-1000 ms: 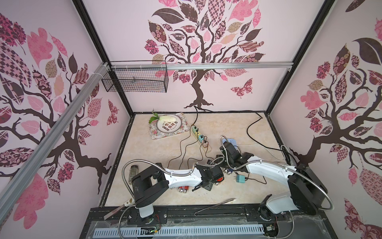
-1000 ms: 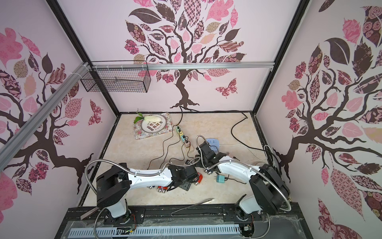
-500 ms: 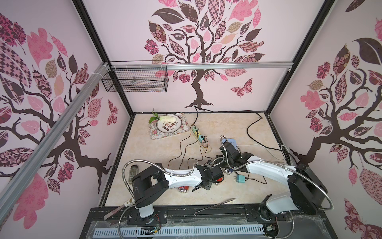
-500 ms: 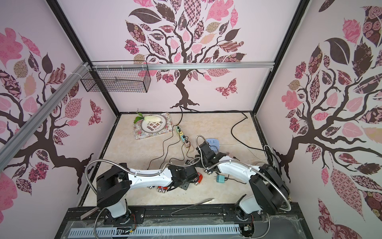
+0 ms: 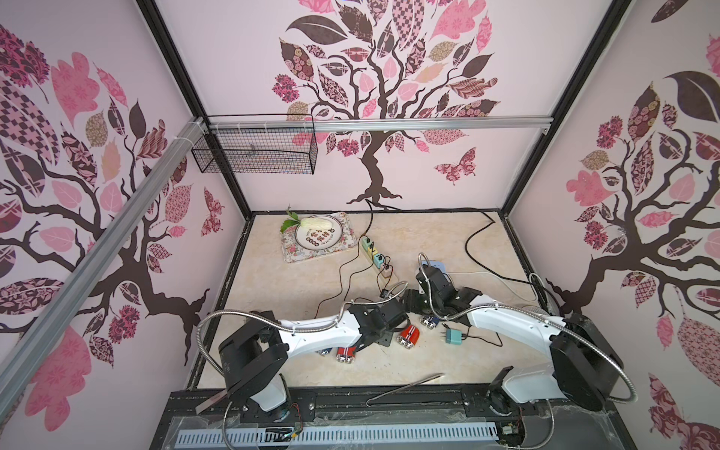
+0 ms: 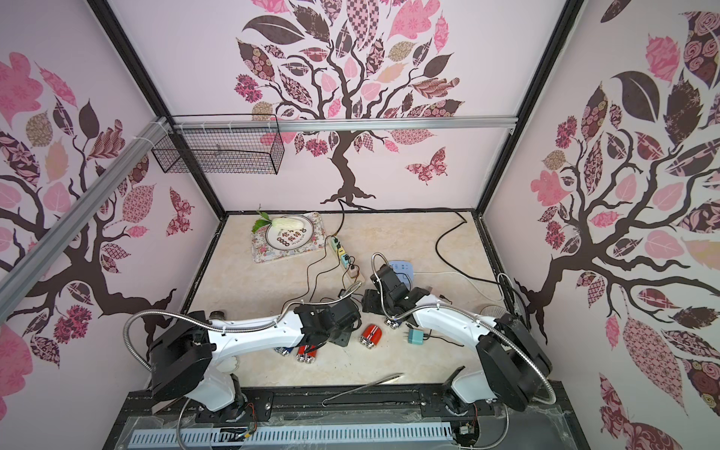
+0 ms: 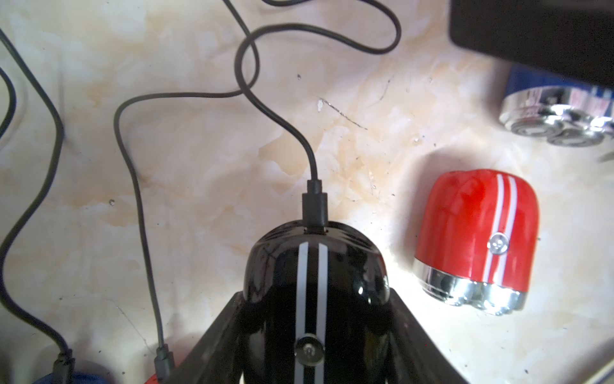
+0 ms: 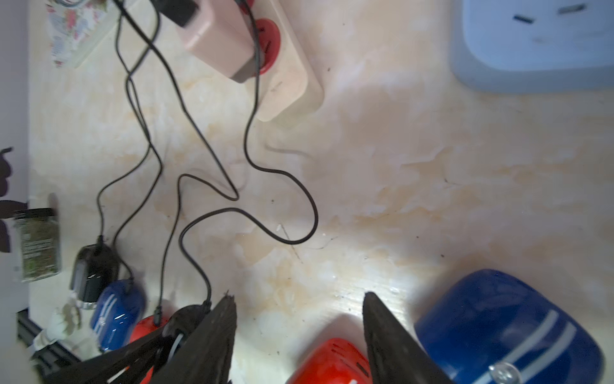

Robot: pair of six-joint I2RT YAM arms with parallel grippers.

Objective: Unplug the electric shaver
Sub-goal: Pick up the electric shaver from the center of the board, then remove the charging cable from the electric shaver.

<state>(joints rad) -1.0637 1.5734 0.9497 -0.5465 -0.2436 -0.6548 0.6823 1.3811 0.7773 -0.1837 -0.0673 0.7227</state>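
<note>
L claw (image 7: 315,296) clamps black shaver (image 7: 315,266), cable (image 7: 312,159) plugged in | R claw (image 8: 298,297) wide, nothing gripped | on table (image 8: 398,199): 2 red shavers (image 5: 408,336) (image 5: 345,353), 2 blue shavers (image 8: 508,332) (image 8: 116,309) | plate (image 5: 315,237) print illegible

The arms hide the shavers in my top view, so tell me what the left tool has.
Observer: In the left wrist view, the left tool is shut on a black shaver with white stripes.
Operator: Check its cable.
Observer: The cable plug sits in the black shaver's end, not pulled out.
Operator: Report the right tool.
Observer: In the right wrist view, the right tool is open, with tabletop and part of a red shaver showing between its fingers.
</note>
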